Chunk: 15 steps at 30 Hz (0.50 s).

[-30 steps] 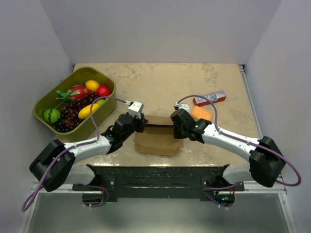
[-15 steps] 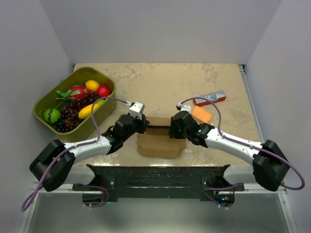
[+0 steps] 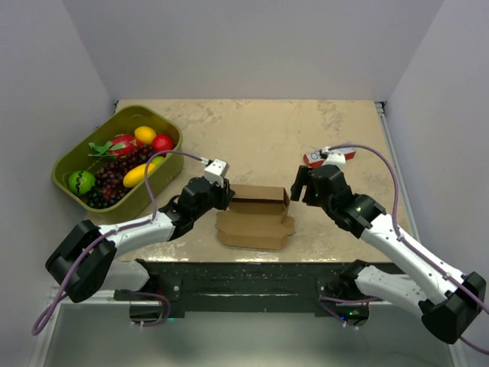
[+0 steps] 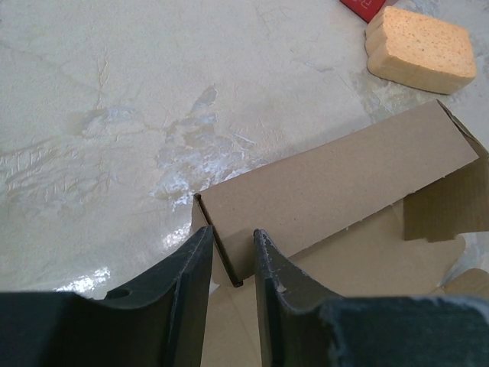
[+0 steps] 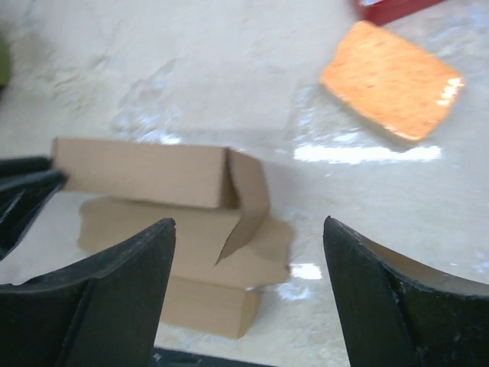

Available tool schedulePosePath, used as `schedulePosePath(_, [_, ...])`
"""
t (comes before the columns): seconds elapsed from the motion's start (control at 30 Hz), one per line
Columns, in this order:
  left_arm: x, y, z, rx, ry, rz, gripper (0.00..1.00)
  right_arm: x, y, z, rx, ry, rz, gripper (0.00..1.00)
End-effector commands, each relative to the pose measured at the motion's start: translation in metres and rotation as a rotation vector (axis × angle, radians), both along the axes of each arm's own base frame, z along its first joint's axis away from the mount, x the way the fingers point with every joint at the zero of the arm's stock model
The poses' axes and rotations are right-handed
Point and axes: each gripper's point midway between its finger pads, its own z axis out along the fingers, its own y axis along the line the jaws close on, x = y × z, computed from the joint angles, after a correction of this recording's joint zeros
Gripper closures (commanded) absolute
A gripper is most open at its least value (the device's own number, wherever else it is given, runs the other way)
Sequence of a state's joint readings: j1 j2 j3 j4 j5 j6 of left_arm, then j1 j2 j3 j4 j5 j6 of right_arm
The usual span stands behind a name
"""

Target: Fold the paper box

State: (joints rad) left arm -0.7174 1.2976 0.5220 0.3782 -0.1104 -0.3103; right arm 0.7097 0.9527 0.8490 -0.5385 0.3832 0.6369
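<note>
The brown paper box lies partly folded near the table's front middle, its long back wall standing upright. My left gripper is shut on the left corner of that wall, one finger on each side. My right gripper hovers to the right of the box, wide open and holding nothing. In the right wrist view the box shows a loose end flap hanging outward at its right end.
An orange block and a red-and-white carton lie behind the right gripper. A green basket full of toy fruit stands at the far left. The black arm mount runs along the near edge.
My right gripper has opened, let go of the box's right end and drawn back to the right. The right end flap has swung outward. The left gripper keeps its hold.
</note>
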Motion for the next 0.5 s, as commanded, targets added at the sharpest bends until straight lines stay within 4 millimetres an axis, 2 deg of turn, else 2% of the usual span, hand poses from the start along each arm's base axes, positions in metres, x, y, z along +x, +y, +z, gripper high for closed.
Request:
schedulePosePath(0.0, [-0.003,0.009,-0.009,0.045,0.033,-0.010,0.67,0.006,-0.035,-0.025,-0.126,0.061,-0.070,0.22])
schedulePosePath(0.07, [-0.003,0.010,-0.010,0.044,0.036,-0.011,0.67,0.004,-0.033,-0.044,-0.145,0.110,-0.054,0.27])
schedulePosePath(0.13, [-0.002,0.009,-0.010,0.041,0.038,-0.015,0.67,0.005,-0.030,-0.052,-0.158,0.124,-0.041,0.31])
schedulePosePath(0.23, [-0.001,0.009,-0.009,0.041,0.037,-0.014,0.67,0.003,-0.021,-0.066,-0.137,0.156,-0.012,0.32])
schedulePosePath(0.47, [0.002,0.011,-0.008,0.046,0.036,-0.014,0.67,-0.004,-0.017,-0.102,-0.145,0.222,-0.005,0.35])
